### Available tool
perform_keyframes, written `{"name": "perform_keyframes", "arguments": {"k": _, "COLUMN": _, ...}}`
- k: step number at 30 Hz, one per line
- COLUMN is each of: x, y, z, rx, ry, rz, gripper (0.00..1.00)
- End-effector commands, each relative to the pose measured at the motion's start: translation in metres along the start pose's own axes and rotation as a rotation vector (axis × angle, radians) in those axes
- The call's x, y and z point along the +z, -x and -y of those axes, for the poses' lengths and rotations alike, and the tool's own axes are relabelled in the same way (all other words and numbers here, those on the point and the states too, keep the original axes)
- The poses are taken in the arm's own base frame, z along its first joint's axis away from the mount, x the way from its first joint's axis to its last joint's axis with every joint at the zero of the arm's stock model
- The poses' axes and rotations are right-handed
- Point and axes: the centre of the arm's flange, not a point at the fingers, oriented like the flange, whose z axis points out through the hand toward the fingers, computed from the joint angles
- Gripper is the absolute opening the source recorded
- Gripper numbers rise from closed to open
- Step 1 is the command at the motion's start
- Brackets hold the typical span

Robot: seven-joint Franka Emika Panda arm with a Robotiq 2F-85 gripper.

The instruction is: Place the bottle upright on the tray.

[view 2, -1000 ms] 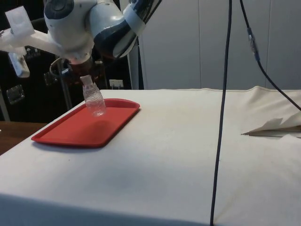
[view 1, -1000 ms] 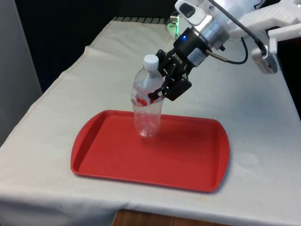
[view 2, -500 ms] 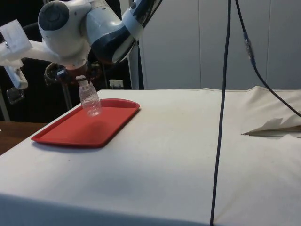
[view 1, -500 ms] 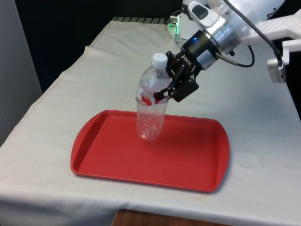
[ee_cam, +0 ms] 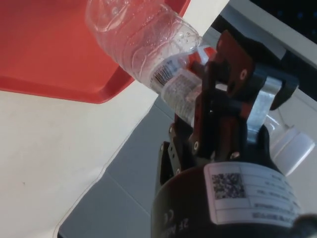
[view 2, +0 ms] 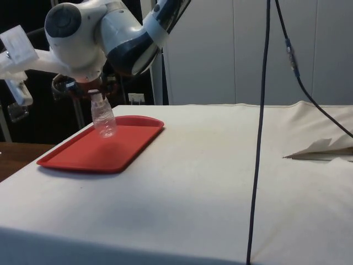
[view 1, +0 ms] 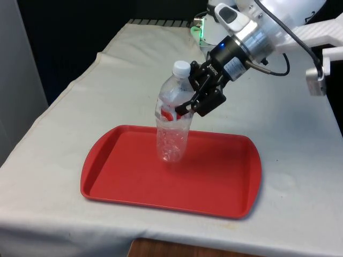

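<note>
I see the table (view 1: 80,96) under its white cloth, carrying the red tray (view 1: 214,187) near its front edge. Over the tray's middle I have the clear plastic bottle (view 1: 171,136), white cap up and leaning slightly toward the front view's right. Its base is close to the tray's floor, though I cannot tell whether it touches. My pincer (view 1: 185,105) is clamped on the bottle's upper body at the red label, reaching in from the front view's right. From the side view, the bottle (view 2: 103,120) is under the arm, over the tray (view 2: 83,154).
</note>
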Motion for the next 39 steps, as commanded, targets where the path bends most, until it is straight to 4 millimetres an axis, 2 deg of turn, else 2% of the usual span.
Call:
{"name": "perform_keyframes", "arguments": {"k": 1, "x": 0.001, "y": 0.0, "z": 0.002, "rx": 0.015, "ry": -0.009, "rz": 0.017, "gripper": 0.0}}
{"name": "perform_keyframes", "arguments": {"k": 23, "x": 0.016, "y": -0.001, "z": -0.003, "rx": 0.092, "ry": -0.003, "rz": 0.061, "gripper": 0.0}}
{"name": "perform_keyframes", "arguments": {"k": 39, "x": 0.03, "y": 0.004, "z": 0.011, "rx": 0.052, "ry": 0.024, "rz": 0.118, "gripper": 0.0}}
